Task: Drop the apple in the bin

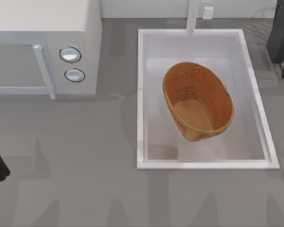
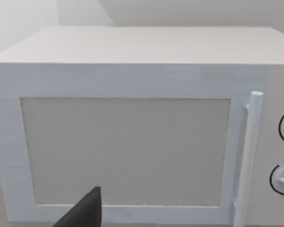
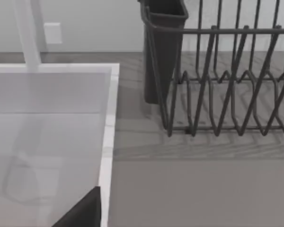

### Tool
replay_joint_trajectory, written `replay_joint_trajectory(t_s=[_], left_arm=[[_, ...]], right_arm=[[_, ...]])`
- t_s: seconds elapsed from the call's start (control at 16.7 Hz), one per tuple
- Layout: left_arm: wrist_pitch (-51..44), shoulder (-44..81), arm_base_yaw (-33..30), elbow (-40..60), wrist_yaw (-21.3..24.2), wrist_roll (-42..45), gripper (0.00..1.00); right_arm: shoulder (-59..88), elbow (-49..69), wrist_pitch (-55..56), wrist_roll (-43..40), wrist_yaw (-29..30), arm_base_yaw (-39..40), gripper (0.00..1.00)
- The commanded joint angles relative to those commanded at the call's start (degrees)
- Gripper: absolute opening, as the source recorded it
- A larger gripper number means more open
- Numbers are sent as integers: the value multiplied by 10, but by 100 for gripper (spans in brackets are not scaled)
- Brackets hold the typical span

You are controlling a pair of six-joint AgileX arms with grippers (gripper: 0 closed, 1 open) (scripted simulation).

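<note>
Wicker bin point(image 1: 198, 101) lies tilted inside the white sink basin point(image 1: 206, 163).

Dish rack point(image 1: 281, 38) & microwave point(image 1: 42, 47) cut off

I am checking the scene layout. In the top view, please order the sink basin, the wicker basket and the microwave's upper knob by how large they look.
1. Sink basin: largest, a white rectangle around the basket.
2. Wicker basket: oval, inside the basin.
3. Upper knob: smallest, on the microwave at the table's left.
</note>
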Motion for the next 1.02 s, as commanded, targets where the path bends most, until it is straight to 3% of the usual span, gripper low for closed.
replay_joint_trajectory(t_s=[0.6,1.02], left_arm=[[0,0,0,0,0,0,100],[0,0,0,0,0,0,100]], right_arm=[[532,255,-277,42,191,164,100],[780,392,-408,63,291,246,100]])
